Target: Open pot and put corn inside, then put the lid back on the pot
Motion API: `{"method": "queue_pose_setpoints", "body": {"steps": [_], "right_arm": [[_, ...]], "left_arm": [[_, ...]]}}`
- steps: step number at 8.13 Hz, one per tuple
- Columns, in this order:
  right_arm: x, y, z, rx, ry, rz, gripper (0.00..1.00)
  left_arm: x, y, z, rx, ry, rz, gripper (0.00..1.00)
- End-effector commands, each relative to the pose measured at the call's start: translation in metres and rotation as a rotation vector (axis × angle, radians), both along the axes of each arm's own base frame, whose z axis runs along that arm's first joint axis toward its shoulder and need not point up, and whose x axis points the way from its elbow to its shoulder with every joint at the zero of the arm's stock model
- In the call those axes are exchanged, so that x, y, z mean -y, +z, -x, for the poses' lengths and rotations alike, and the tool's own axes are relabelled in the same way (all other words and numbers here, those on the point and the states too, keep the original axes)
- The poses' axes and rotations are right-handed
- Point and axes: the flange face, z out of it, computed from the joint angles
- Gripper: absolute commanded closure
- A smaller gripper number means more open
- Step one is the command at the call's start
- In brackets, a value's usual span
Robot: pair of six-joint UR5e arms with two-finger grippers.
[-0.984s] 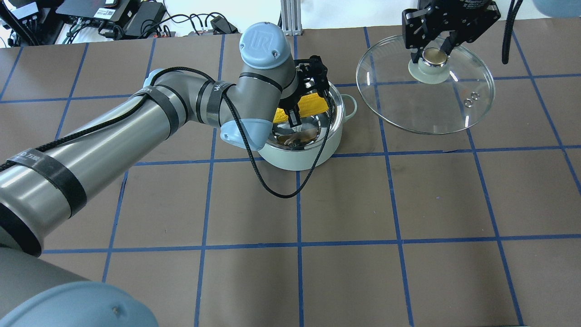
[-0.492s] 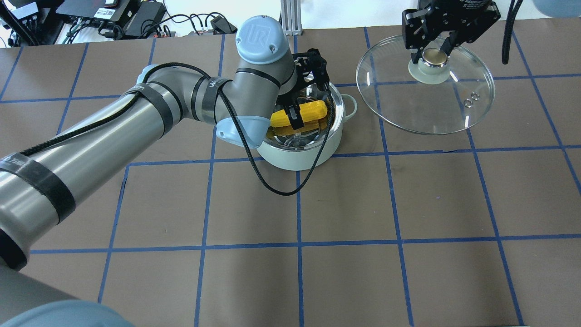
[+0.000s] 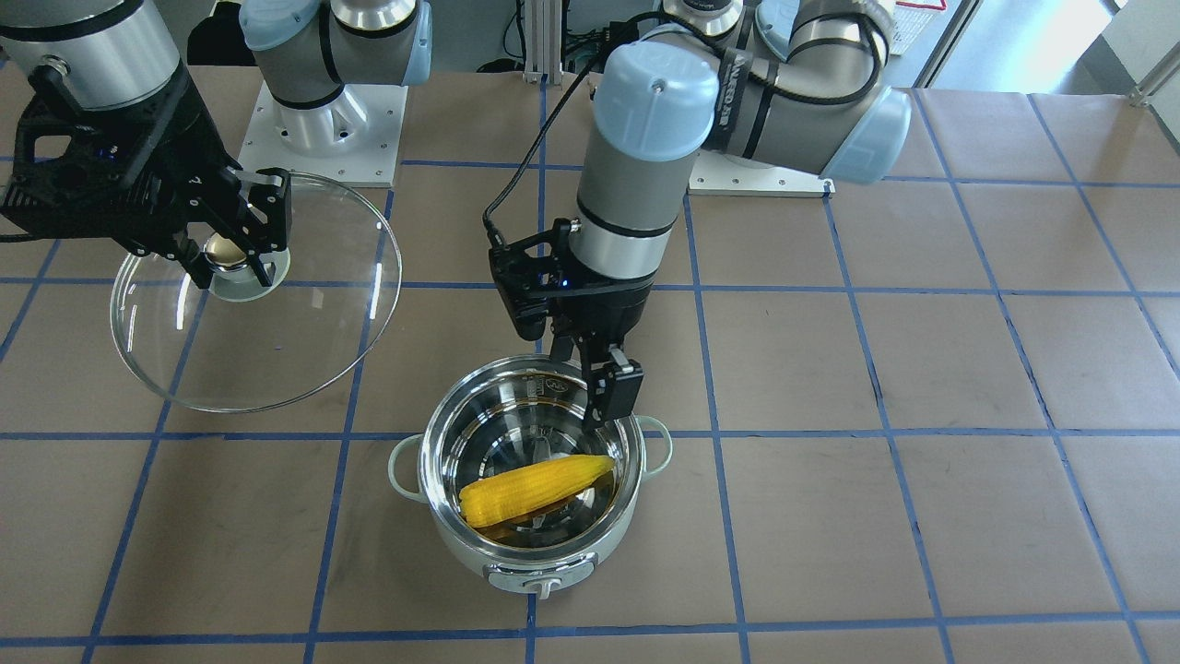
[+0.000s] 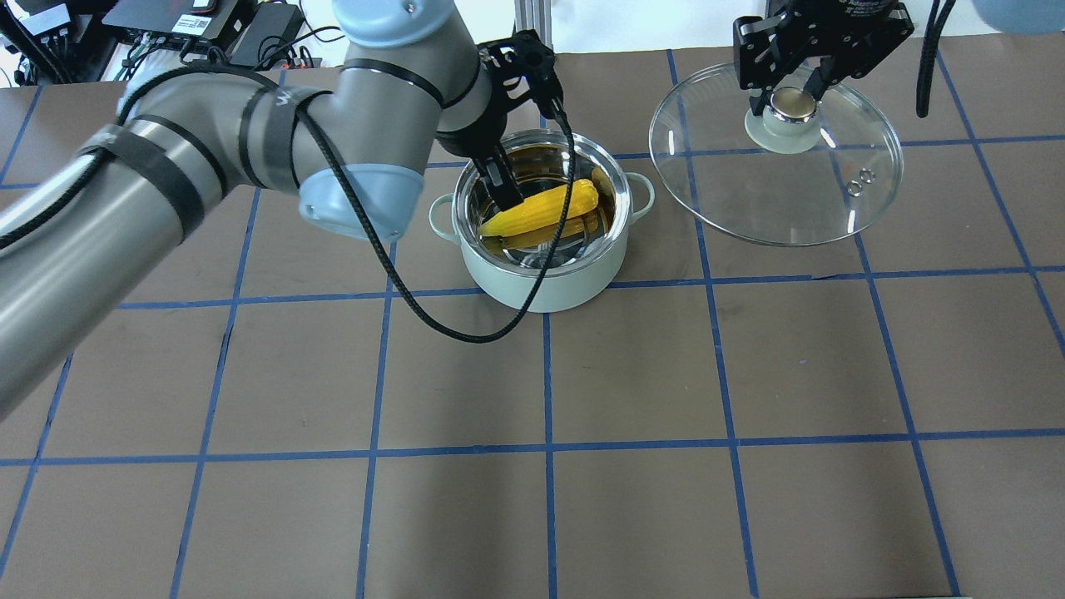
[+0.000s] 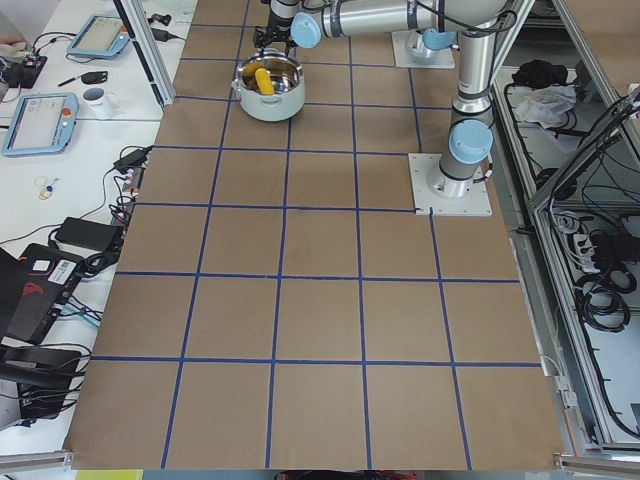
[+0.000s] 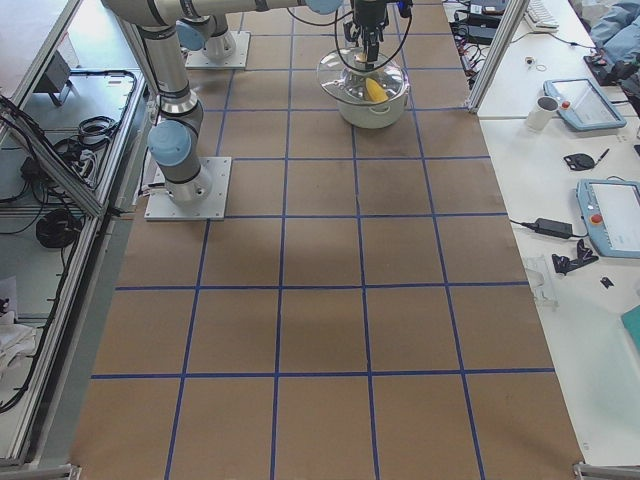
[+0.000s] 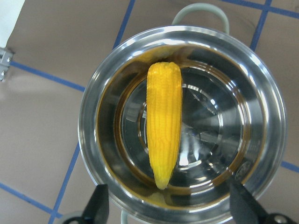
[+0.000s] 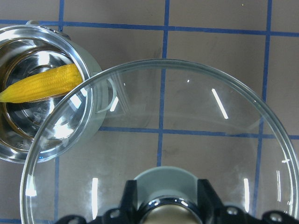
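The pale-green pot (image 4: 541,279) stands open at the table's far middle. The yellow corn (image 4: 545,208) lies slanted inside on the steel bottom; it also shows in the front view (image 3: 539,484) and the left wrist view (image 7: 164,121). My left gripper (image 4: 535,156) is open and empty just above the pot's rim, its fingertips (image 7: 98,205) apart over the left edge. My right gripper (image 4: 790,104) is shut on the knob of the glass lid (image 4: 774,191) and holds it in the air to the right of the pot. The lid also shows in the front view (image 3: 277,341) and the right wrist view (image 8: 187,116).
The left arm's black cable (image 4: 466,333) hangs in a loop over the pot's front. Electronics and cables (image 4: 208,25) lie beyond the table's far edge beside a metal post (image 4: 528,29). Blue tape lines grid the brown table (image 4: 632,374).
My left gripper has let go of the corn, opened and risen out of the pot. The corn now lies in the pot. The right gripper with the lid has hardly moved.
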Motion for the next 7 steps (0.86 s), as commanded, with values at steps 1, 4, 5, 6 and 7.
{"method": "queue_pose_setpoints", "body": {"steps": [1, 4, 5, 6, 7], "right_arm": [[0.003, -0.001, -0.018, 0.004, 0.000, 0.029, 0.56], [0.030, -0.033, -0.094, 0.043, -0.079, 0.105, 0.55], [0.040, -0.053, -0.114, 0.053, -0.089, 0.111, 0.55], [0.039, -0.063, -0.139, 0.062, -0.103, 0.114, 0.55], [0.044, -0.089, -0.169, 0.063, -0.124, 0.116, 0.56]], "left_arm": [[0.010, 0.048, -0.123, -0.014, 0.210, -0.064, 0.08], [0.019, 0.057, -0.181, -0.085, 0.584, -0.097, 0.00], [0.018, 0.057, -0.186, -0.111, 0.723, -0.114, 0.00], [0.013, 0.056, -0.191, -0.115, 0.835, -0.159, 0.00], [0.004, 0.056, -0.192, -0.120, 0.964, -0.210, 0.00]]}}
